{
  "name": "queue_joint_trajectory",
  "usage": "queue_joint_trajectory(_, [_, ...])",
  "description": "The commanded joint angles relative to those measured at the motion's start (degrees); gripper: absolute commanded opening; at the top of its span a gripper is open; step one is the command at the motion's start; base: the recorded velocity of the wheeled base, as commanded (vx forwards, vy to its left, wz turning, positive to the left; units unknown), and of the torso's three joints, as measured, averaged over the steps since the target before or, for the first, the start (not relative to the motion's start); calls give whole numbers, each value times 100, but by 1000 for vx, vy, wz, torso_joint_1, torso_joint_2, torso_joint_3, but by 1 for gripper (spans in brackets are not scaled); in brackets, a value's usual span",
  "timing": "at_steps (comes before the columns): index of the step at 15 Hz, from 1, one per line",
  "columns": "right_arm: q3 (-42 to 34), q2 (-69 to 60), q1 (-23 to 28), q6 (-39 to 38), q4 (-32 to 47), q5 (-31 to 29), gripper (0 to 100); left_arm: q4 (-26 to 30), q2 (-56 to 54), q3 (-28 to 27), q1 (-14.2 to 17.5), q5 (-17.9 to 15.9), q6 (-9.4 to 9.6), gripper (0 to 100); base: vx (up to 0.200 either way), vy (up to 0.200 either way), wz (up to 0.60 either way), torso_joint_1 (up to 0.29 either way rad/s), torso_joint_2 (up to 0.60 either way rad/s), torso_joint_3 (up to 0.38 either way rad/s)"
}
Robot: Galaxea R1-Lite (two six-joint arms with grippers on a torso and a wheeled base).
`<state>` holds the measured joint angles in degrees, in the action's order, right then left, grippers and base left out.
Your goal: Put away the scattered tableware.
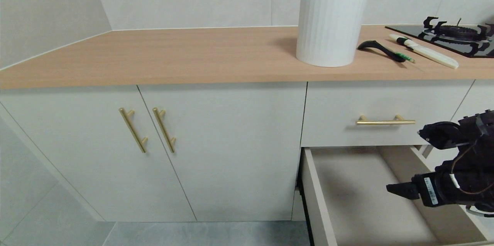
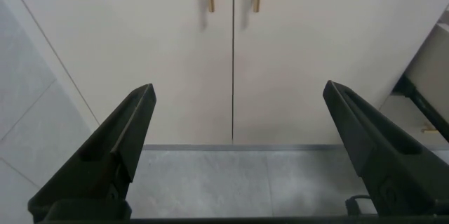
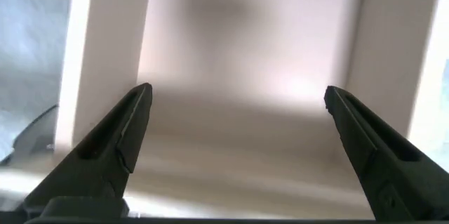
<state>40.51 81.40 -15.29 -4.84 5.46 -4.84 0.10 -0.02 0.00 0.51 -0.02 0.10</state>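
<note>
Left gripper point(image 2: 236, 90), jaws spread wide, faces the closed cabinet doors point(image 2: 231, 55). On the counter point(image 1: 154, 53), right of a white ribbed vase point(image 1: 332, 14), lie a black spoon point(image 1: 380, 50) and a white knife point(image 1: 424, 51). Both are well above the right gripper point(image 1: 405, 160), which hangs wide open over the open drawer point(image 1: 314, 196).

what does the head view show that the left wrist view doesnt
Head view: the wooden countertop with a white ribbed cylinder, a black spoon, a white knife and the stove, plus the inside of the pulled-out drawer with the right claw open over it.
Left wrist view: the left claw, open, low before the cabinet.
Both: the two cabinet doors with gold handles, the grey floor, and probably the drawer's side.
</note>
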Motion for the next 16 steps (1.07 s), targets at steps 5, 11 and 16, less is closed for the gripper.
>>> queue_joint_trajectory(5, [80, -326, -9, -8, -45, -17, 100, -1, 2, 0, 2, 2, -1, 100, 0, 0, 0, 0, 0, 0])
queue_joint_trajectory(11, [1275, -493, 281, 80, -63, 212, 100, -1, 2, 0, 2, -6, -1, 100, 0, 0, 0, 0, 0, 0])
queue_joint_trajectory(16, [1170, -467, 316, 291, -72, 238, 100, -1, 2, 0, 2, -6, 8, 100, 0, 0, 0, 0, 0, 0])
